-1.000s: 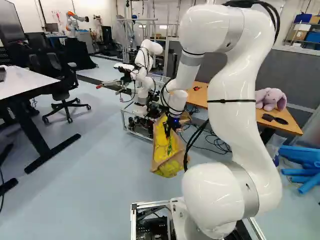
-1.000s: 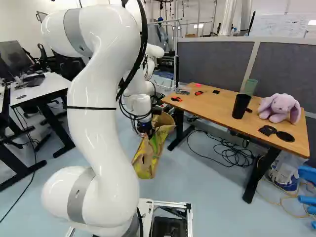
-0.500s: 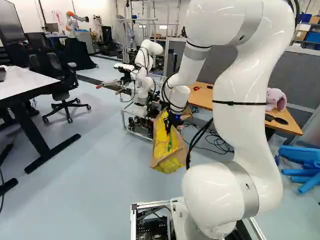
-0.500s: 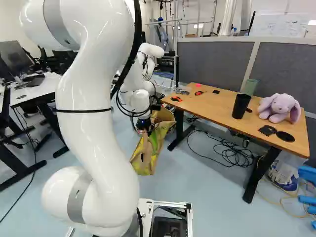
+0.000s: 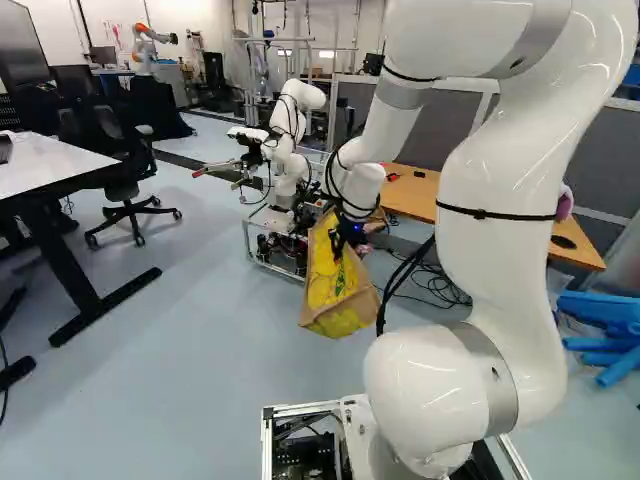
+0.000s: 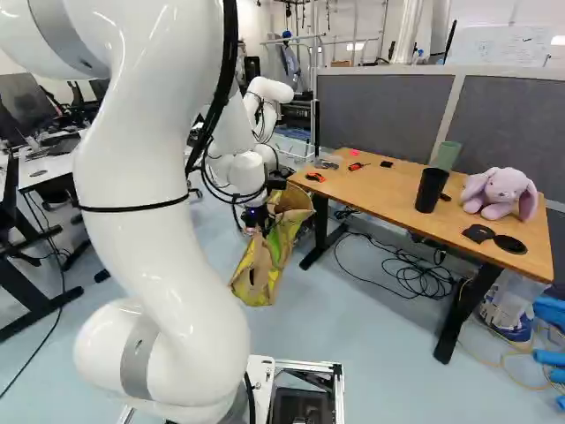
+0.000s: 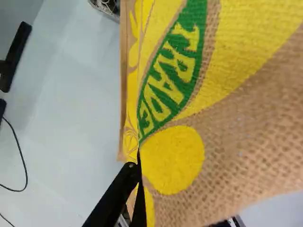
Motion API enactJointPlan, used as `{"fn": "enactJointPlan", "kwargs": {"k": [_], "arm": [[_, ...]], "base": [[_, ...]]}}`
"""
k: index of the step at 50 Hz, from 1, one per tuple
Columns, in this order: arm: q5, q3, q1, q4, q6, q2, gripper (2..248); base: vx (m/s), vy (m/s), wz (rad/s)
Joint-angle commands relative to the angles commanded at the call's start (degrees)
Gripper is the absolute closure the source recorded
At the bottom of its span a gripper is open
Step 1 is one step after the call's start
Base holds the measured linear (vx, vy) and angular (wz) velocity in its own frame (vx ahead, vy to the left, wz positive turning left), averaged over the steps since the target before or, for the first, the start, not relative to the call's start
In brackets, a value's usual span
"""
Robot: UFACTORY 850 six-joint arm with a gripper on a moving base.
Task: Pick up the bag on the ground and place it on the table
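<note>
Evidently bag (image 5: 335, 285) hangs slantwise beside table (image 6: 388, 193), below its top, weight sagging under grip. Gripper (image 7: 136, 166) clamped on bag's fabric, likely so arm can hoist it. Needs lifting past table edge, then across. Black cup (image 6: 431, 190) and plush rabbit (image 6: 501, 193) occupy right side in right base view; left side, nearer bag, probably suits landing.
</note>
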Motion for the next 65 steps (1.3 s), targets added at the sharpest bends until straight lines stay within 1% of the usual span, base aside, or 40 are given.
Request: {"fn": "enactJointPlan", "kwargs": {"k": [19,48,65], "arm": [[-1.5,1.5,0.0,-1.9,0.0,4.5,228],[-7.3,3.0,0.0,-7.4,0.0,11.1,228],[-10.9,3.2,0.0,-7.9,0.0,14.4,228]], "base": [[0.0,0.0,0.0],[0.0,0.0,0.0],[0.0,0.0,0.0]]}}
